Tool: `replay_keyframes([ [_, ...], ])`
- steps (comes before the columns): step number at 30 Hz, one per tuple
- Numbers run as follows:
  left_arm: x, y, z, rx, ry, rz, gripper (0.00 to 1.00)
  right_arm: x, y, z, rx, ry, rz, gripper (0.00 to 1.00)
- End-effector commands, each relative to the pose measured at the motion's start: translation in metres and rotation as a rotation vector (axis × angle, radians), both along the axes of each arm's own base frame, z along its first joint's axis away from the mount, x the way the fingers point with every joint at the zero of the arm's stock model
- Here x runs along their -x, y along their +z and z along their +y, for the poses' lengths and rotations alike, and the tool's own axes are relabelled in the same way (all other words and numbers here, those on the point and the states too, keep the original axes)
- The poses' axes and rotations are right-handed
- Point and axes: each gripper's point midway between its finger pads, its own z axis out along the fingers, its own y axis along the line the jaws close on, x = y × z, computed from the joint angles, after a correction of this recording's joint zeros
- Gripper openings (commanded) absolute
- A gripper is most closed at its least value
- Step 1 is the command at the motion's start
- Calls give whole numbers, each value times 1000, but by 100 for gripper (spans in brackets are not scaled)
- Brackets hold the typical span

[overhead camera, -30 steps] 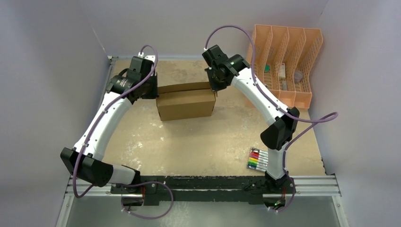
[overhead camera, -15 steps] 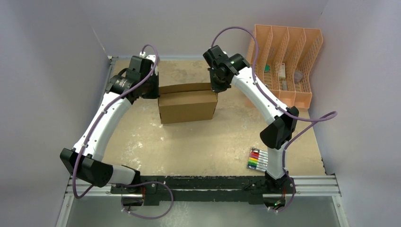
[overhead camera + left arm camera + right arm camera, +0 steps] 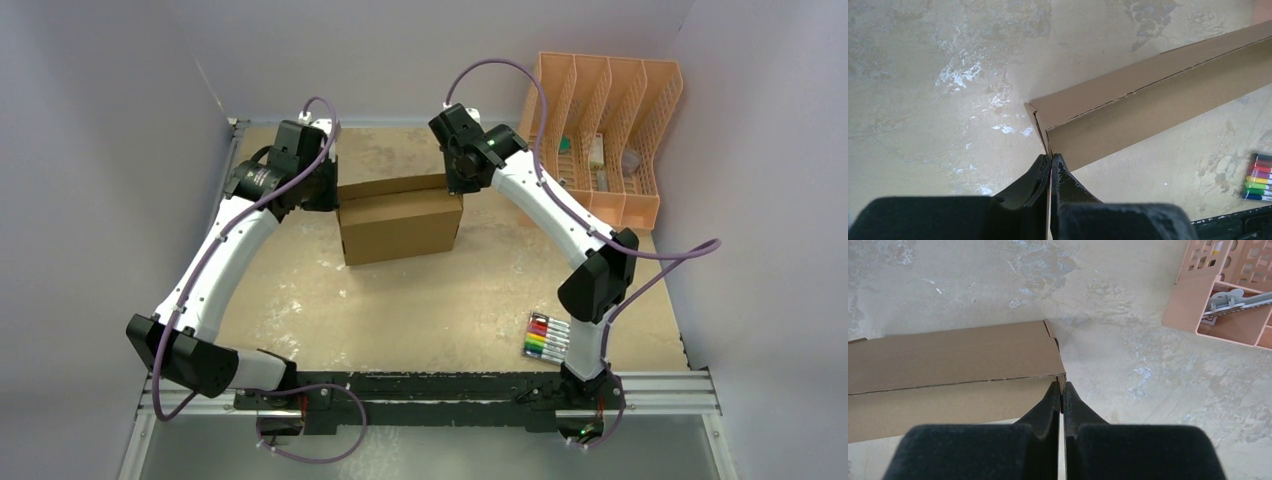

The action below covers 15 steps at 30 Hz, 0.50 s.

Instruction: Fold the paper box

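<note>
Paper box (image 3: 400, 225), matte brown cardboard, rectangular, corners seemingly pinched

Tan worn board table (image 3: 420, 300): whitish scuffs, grey blotches across surface. Silver metal rail (image 3: 660, 392) along near edge. Far centre, held above board by both grippers: brown cardboard box (image 3: 400, 225), rectangular, closed top. Far right corner: peach plastic slotted organizer (image 3: 603, 120), small items in compartments. Near right: row of coloured markers (image 3: 545, 337), lying flat, well apart from box.
</note>
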Motion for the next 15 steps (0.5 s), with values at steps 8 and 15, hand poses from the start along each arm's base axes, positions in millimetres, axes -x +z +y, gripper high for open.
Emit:
replay_keyframes([
  [8, -4, 15, 2, -32, -12, -65, 0, 4, -2, -5, 31, 23, -21, 0],
  [15, -7, 20, 5, -21, 25, -96, 0, 5, -6, -4, 26, 29, -13, 0],
])
